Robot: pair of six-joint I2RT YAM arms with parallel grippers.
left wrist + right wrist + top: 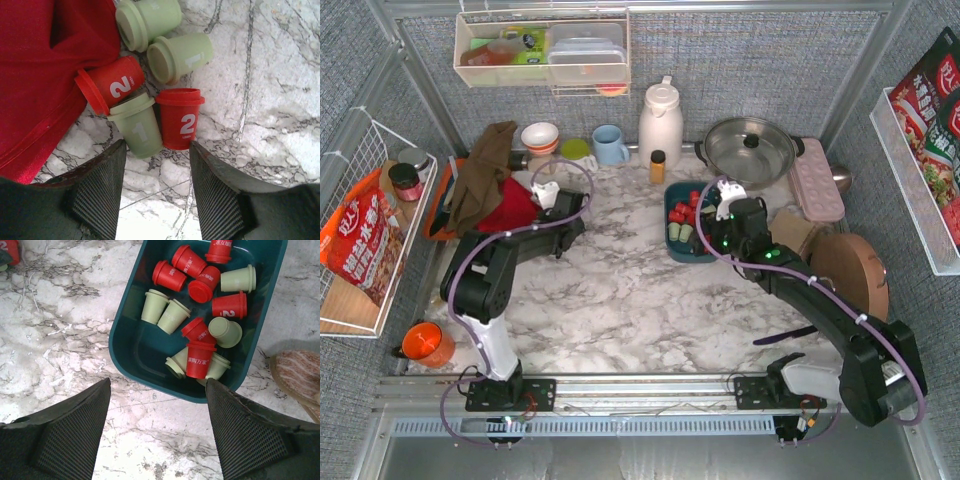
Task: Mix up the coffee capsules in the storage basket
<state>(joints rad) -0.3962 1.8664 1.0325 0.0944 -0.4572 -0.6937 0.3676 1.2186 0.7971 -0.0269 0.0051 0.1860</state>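
Note:
Several red and mint-green coffee capsules (137,125) lie loose on the marble beside a red cloth (40,75). My left gripper (156,147) hangs over them, open, with nothing between its fingers. A green capsule and a red one (181,117) sit just past its fingertips. The dark teal storage basket (120,335) holds a mixed heap of red and green capsules (200,360). My right gripper (158,385) is open and empty over the basket's right part. From above, the left gripper (548,192) is at the cloth and the right gripper (725,195) is at the basket (692,256).
Along the back stand a white jug (660,122), a lidded pot (750,148), a blue mug (610,144) and a small black-capped bottle (658,166). A round wooden board (850,275) lies right of the basket. An orange cup (425,345) sits front left.

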